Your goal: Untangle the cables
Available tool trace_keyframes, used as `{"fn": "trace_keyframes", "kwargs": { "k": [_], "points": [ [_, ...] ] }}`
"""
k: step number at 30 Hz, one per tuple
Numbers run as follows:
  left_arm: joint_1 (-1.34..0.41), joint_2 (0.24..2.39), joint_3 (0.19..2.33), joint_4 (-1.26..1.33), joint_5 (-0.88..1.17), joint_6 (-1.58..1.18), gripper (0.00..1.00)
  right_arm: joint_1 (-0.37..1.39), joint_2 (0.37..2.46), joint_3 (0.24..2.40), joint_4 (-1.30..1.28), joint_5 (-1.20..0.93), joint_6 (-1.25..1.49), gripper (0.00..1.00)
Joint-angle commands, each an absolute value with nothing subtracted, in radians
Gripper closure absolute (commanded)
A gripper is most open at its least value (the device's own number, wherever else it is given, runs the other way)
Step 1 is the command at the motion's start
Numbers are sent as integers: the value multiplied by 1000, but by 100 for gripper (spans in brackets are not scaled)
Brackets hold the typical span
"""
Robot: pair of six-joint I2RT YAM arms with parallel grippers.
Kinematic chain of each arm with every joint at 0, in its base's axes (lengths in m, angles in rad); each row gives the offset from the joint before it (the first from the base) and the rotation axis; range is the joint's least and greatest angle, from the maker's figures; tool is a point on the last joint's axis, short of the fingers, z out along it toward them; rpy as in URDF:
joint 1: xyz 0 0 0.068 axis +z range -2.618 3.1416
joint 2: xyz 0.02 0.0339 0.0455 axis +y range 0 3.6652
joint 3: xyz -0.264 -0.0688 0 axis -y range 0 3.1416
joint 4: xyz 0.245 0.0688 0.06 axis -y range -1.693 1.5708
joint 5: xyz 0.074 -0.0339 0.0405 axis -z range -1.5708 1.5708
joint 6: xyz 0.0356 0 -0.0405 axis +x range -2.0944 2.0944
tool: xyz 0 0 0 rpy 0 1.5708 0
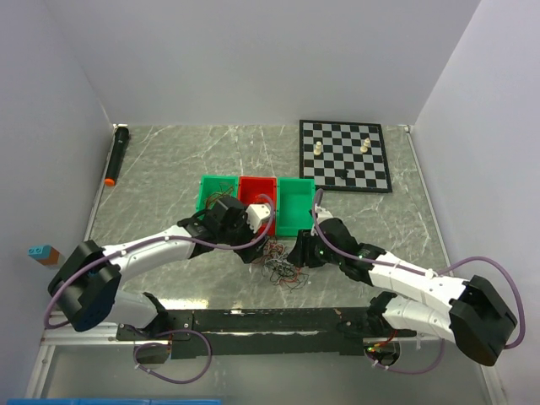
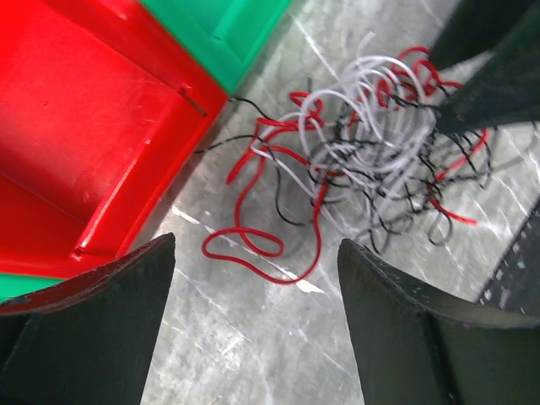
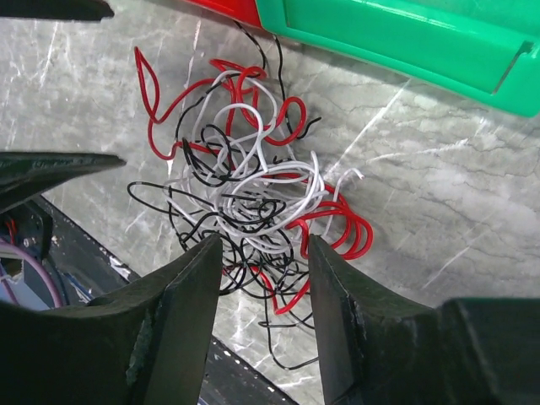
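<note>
Left hand: fingers spread wide, nothing between them. The cables lie on the desk ahead of it and off to the right as its wrist camera sees them, with one red loop trailing toward the gap. I see no wire touching either finger. Right hand: fingers parted, gripping nothing that I can see. The tangle sits directly ahead of its tips. The tangle's near edge runs behind both fingers, so I cannot tell whether they touch it. From the top view the cables make one red, white and black bunch between the two hands, just short of the red bin. Single strands are too thin to trace, and the left wrist view is blurred at its far side. The green bin is cut off by the frame. Farthest off is the chessboard.
</note>
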State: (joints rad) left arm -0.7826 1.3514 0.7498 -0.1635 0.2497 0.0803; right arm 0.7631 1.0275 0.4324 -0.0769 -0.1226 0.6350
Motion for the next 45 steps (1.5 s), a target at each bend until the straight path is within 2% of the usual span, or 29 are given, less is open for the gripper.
{"fn": "trace_keyframes", "kwargs": {
  "k": [1, 7, 9, 11, 16, 22, 27, 34, 38, 39, 41, 44, 45],
  "points": [
    [-784, 1380, 747, -69, 178, 34, 17, 759, 1040, 428, -6, -143, 644, 49],
    [-784, 1416, 758, -43, 141, 15, 23, 758, 1029, 403, 29, -158, 658, 51],
    [-785, 1427, 753, -29, 130, 23, 28, 759, 1023, 396, 32, -161, 660, 52],
    [-784, 1437, 753, -37, 130, 32, 37, 761, 1012, 391, 26, -160, 661, 52],
    [-785, 1430, 746, -43, 149, 55, 69, 759, 1008, 376, 21, -156, 657, 53],
    [-784, 1401, 761, -72, 184, 83, 99, 759, 1028, 382, 18, -152, 649, 54],
    [-784, 1352, 863, -176, 173, 110, 99, 762, 1043, 408, -32, -130, 630, 55],
    [-787, 1312, 1166, -457, 264, 83, 99, 762, 1043, 419, -84, -98, 614, 57],
    [-784, 1278, 1151, -505, 308, 92, 99, 769, 1039, 422, -109, -72, 611, 58],
    [-784, 1273, 1119, -512, 322, 121, 95, 770, 1037, 425, -120, -66, 611, 59],
    [-785, 1267, 1042, -526, 322, 211, 72, 775, 1031, 423, -127, -60, 611, 59],
    [-784, 1261, 930, -509, 292, 342, 50, 781, 1008, 414, -129, -52, 615, 59],
    [-785, 1262, 908, -497, 284, 377, 46, 784, 1003, 411, -129, -51, 615, 59]
  ]
}}
